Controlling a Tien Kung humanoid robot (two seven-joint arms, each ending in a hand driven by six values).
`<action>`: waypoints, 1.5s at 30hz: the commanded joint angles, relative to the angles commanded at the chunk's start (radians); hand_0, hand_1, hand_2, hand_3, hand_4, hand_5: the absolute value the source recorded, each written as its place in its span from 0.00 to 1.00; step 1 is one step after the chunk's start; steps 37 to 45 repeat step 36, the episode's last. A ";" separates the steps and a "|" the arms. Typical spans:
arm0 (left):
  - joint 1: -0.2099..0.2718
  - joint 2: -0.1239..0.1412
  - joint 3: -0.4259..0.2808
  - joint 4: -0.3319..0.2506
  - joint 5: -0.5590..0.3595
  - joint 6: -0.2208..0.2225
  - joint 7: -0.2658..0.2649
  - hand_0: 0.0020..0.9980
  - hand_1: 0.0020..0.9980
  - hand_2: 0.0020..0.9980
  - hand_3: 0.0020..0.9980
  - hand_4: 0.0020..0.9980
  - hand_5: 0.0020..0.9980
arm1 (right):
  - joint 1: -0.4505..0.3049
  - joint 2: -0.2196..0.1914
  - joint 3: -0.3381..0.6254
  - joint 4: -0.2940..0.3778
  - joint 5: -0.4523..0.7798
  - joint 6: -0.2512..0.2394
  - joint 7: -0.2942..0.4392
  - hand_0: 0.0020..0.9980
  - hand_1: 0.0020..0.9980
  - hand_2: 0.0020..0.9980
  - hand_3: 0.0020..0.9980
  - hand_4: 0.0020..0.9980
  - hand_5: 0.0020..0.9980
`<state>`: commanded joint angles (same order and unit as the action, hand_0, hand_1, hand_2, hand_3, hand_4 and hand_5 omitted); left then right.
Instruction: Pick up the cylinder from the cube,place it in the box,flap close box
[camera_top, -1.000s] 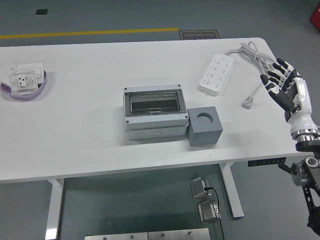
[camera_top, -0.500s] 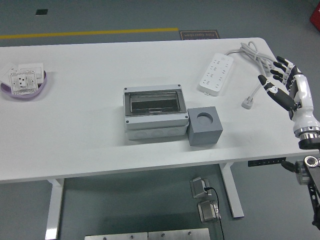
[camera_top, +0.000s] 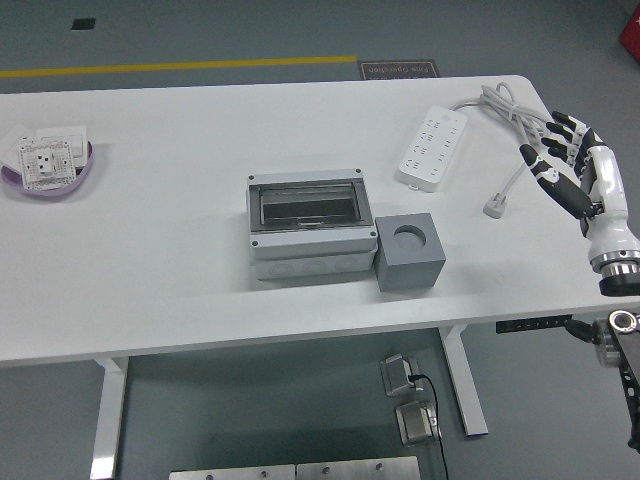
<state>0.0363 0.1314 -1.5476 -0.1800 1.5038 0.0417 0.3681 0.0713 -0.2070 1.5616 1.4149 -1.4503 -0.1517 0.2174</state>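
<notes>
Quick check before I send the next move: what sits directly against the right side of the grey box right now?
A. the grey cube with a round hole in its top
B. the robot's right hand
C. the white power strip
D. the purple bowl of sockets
A. The grey cube, round hole in its top, sits against the box's right side; the right hand hovers open at the table's right edge.

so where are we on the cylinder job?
Looks finished or nearly. The cube shows only an empty round hole, no cylinder visible, and the box has its clear flap down. Right robot hand is open at the table's right edge, holding nothing. Whether the cylinder is inside the box can't be seen.
</notes>
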 joint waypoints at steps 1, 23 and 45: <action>-0.001 0.002 -0.001 0.000 0.002 -0.001 0.001 0.75 0.79 0.79 0.91 0.77 0.40 | 0.001 -0.001 -0.001 -0.001 0.003 0.000 0.002 0.80 0.75 0.82 0.83 0.90 0.47; -0.003 0.017 -0.026 0.000 0.038 -0.002 0.011 0.75 0.78 0.79 0.91 0.77 0.40 | -0.003 -0.005 -0.013 -0.013 0.125 0.001 0.061 0.79 0.75 0.81 0.82 0.90 0.51; 0.002 0.021 -0.027 0.000 0.042 -0.003 0.011 0.75 0.78 0.79 0.91 0.77 0.40 | -0.023 -0.010 0.003 -0.005 0.155 0.000 0.063 0.79 0.74 0.78 0.80 0.90 0.51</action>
